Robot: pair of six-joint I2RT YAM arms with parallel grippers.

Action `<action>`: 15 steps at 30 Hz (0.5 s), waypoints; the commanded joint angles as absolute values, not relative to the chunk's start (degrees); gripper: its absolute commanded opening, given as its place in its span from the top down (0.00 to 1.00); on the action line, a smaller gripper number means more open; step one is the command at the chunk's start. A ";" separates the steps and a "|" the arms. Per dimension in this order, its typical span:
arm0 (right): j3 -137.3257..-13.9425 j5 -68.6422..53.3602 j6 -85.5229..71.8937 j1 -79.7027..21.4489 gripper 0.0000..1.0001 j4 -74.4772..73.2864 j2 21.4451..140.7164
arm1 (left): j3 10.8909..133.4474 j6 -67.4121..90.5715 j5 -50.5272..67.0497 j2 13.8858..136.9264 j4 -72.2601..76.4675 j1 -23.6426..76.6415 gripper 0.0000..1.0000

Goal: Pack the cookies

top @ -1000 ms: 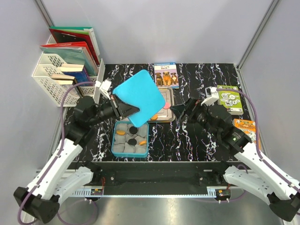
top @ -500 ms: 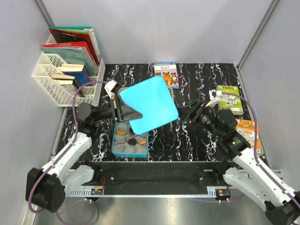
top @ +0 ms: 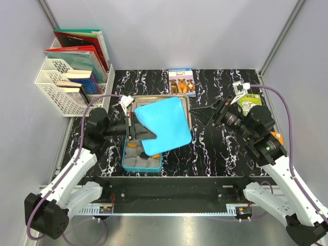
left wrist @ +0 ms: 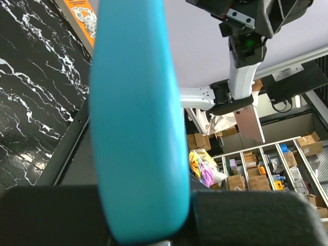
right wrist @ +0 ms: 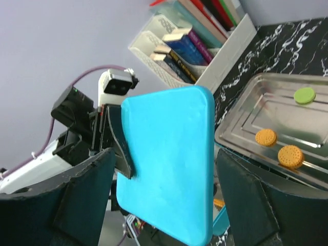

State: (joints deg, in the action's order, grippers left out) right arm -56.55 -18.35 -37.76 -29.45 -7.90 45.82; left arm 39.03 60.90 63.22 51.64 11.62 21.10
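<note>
The left gripper point(top: 137, 129) is closed firmly on one edge of the blue lid point(top: 163, 123). In its own wrist view the two dark fingers point(left wrist: 51, 210) press the lid from both sides. The right gripper point(top: 202, 115) is empty, with its jaws wide apart, and it hangs to the right of the blue box point(top: 142, 156) and further back.

One second ago the lid was raised and tilted behind the box. Half a second ago it swung out to the right of the box. Now it lies flatter and lower, over the far right part of the box and over the metal tray point(top: 188, 110) just behind it. The right arm has also drawn away from the box. I judge that the left arm is bringing the lid to close the box.

The top view shows some cookies point(top: 132, 145) in the box, among grey paper cups point(top: 136, 161), but the lid hides most of the tray there. The right wrist view looks past the side of the lid: a green cookie point(right wrist: 305, 95) and two orange ones point(right wrist: 290, 156) lie on the tray. So the packing seems not finished, and closing now may be too early.
</note>
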 commanded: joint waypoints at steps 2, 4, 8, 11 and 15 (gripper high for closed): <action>-56.52 -23.82 -34.37 -29.18 0.16 -12.65 48.60 | 42.10 58.54 64.60 51.15 11.78 21.36 1.00; -55.47 -24.95 -34.28 -29.09 0.17 -12.22 49.30 | 41.84 58.71 64.43 51.07 12.04 21.45 1.00; -53.88 -27.42 -34.98 -29.18 0.19 -9.94 50.54 | 41.40 58.71 64.60 50.98 12.30 21.53 1.00; -53.70 -27.86 -34.89 -29.18 0.19 -9.23 51.67 | 41.13 58.80 64.60 50.63 12.57 21.53 1.00; -53.27 -29.70 -35.59 -29.18 0.28 -6.61 53.52 | 40.78 58.62 64.51 50.36 12.57 21.62 1.00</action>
State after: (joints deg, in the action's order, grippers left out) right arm -53.32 -26.30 -35.81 -29.45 -11.57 52.34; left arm 39.29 59.44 63.24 51.79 9.96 21.34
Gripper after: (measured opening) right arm 0.790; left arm 0.126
